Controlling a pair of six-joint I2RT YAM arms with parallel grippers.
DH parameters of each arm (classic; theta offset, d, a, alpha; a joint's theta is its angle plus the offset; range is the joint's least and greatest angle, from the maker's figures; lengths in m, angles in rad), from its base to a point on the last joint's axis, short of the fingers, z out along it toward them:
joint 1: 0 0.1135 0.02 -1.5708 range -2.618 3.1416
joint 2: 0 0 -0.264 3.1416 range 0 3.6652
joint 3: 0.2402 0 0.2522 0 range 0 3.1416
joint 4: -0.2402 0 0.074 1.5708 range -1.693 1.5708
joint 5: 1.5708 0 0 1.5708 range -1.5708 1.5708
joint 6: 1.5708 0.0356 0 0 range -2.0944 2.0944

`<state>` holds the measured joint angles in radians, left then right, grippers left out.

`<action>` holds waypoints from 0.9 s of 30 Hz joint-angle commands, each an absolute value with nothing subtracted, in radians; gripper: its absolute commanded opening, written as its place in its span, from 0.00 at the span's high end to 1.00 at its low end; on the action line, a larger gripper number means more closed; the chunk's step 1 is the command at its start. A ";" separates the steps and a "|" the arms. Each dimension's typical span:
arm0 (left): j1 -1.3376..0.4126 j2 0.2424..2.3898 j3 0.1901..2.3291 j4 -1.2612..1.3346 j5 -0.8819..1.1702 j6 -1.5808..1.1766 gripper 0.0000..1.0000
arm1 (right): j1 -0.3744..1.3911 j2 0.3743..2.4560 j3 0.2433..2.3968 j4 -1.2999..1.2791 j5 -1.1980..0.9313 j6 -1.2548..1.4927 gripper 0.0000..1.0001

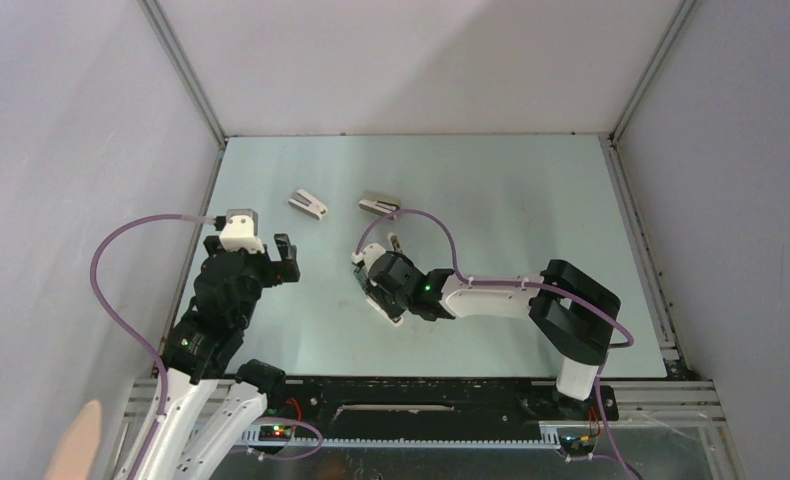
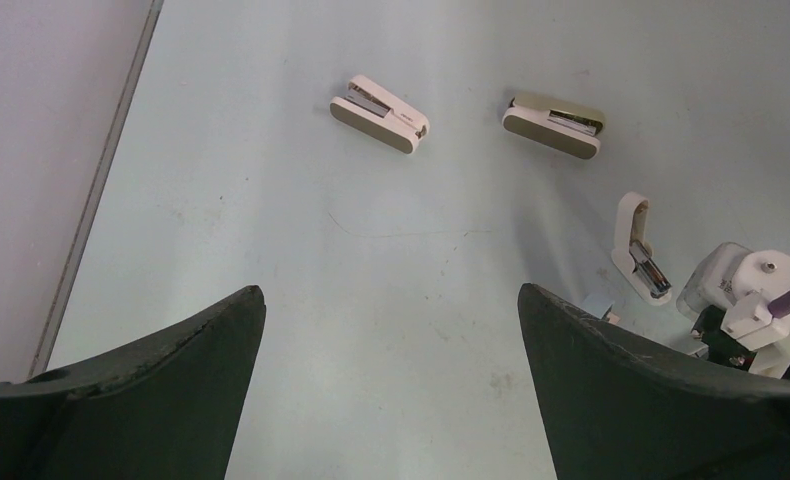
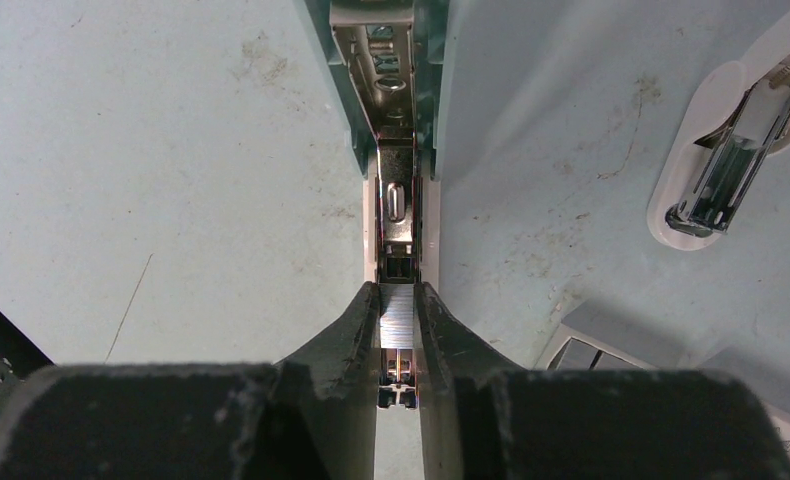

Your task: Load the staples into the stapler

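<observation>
1. Alignment is the whole story here: we see the right gripper (image 3: 399, 296) pinched narrow on a silvery staple strip (image 3: 399, 318), right over the stapler (image 3: 397, 195).
2. We read the stapler's long axis as running straight away from that gripper's fingers in its wrist view, with the open metal channel facing up. The strip lies along the same line, at the stapler's near end.
3. Whether the strip is seated in the channel or hangs just above it, we cannot tell.
4. Over to the side we have the staple box (image 3: 596, 345), grey tray showing, just beside the stapler's near end, on its right in the wrist view. A small white stub (image 3: 728, 150) with bare metal showing lies further up that same side.
5. We find the left gripper (image 2: 391, 295) spread wide and holding nothing, well apart from the stapler on its left in the top view, so the right arm is clearly the nearer one.
6. Our call: the coming move runs along the stapler's length, not sideways. With any twist, the strip would likely catch on the channel walls.
</observation>
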<state>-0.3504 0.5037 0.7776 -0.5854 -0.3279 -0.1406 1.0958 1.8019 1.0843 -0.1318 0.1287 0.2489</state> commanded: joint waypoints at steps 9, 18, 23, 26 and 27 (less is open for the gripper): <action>-0.342 0.500 0.765 -0.541 -0.303 -0.142 0.00 | 1.101 1.730 1.055 -0.119 0.156 0.211 0.62; -0.341 0.500 0.764 -0.541 -0.304 -0.143 0.00 | 1.057 1.703 1.057 -0.052 0.145 0.211 0.57; -0.341 0.501 0.764 -0.540 -0.305 -0.143 0.00 | 1.030 1.732 1.074 -0.028 0.127 0.205 0.57; -0.339 0.505 0.763 -0.540 -0.302 -0.143 0.00 | 1.028 1.752 1.093 -0.024 0.121 0.194 0.57; -0.340 0.507 0.764 -0.539 -0.300 -0.143 0.00 | 1.028 1.758 1.096 -0.022 0.118 0.195 0.57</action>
